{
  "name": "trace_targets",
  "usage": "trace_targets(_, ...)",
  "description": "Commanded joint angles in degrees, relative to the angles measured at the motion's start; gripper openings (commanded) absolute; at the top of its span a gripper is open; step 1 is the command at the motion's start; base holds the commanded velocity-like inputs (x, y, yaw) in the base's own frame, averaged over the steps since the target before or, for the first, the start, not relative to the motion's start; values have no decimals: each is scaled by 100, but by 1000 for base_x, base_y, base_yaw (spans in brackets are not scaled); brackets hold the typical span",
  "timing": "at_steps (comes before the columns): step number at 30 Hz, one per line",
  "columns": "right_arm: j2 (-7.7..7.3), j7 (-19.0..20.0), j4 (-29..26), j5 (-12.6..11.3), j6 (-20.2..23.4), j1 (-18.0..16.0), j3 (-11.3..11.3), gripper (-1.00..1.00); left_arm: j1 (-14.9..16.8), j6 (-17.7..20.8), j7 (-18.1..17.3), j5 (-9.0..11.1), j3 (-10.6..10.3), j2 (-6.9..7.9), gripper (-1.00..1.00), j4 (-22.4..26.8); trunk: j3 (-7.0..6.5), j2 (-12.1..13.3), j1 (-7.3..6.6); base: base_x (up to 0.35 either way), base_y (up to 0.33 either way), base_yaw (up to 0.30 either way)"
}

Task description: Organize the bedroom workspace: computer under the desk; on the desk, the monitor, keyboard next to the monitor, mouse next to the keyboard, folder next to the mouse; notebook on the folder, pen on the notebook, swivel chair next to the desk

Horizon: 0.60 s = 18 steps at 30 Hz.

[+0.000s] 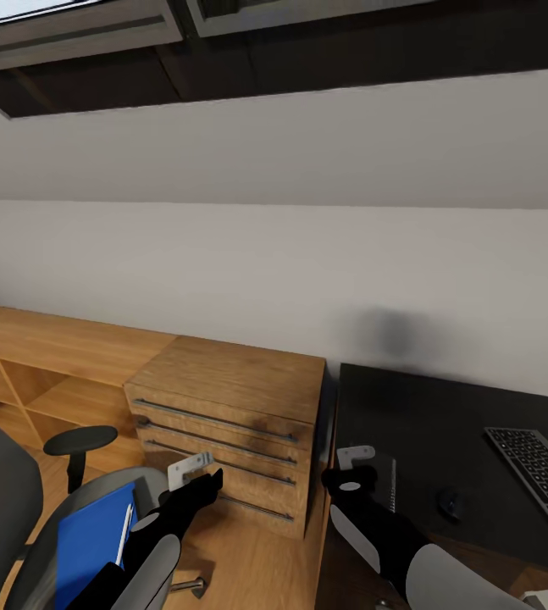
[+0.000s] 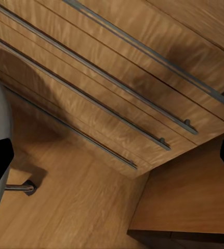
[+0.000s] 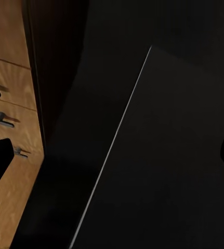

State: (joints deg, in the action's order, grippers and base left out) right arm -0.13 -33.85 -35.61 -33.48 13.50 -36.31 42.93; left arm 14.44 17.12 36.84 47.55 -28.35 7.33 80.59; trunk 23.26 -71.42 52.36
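Blue folder (image 1: 90,542) lies on the swivel chair (image 1: 19,508), beside the left tool (image 1: 196,476).

The black table (image 1: 409,415) carries a keyboard (image 1: 538,470) at its right side and a small dark mouse (image 1: 451,503) just left of it, the two apart. A blue folder (image 1: 91,538) lies flat on the chair (image 1: 2,508) seat. The chair stands on the wooden floor (image 1: 248,563).

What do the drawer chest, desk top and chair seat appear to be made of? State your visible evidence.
Drawer chest: light wood, grain lines visible, with metal-looking bar handles. Desk top: smooth black, glossy, material unclear. Swivel chair seat: grey padding, probably fabric.
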Motion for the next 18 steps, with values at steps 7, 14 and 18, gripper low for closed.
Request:
trace_targets(7, -13, -67, -43, -18, -124, -6, 23, 100, 7, 8, 44, 42, -13, 6, 100, 9, 7, -5, 0, 0, 0, 0)
trace_targets(14, -33, -89, -50, -18, -448, -6, -38, 100, 7, 11, 46, 39, -13, 6, 100, 9, 6, -5, 0, 0, 0, -3)
trace_targets(18, -38, -83, -51, -18, -522, -7, -241, 100, 7, 11, 48, 34, -13, 6, 100, 9, -6, -5, 0, 0, 0, -90)
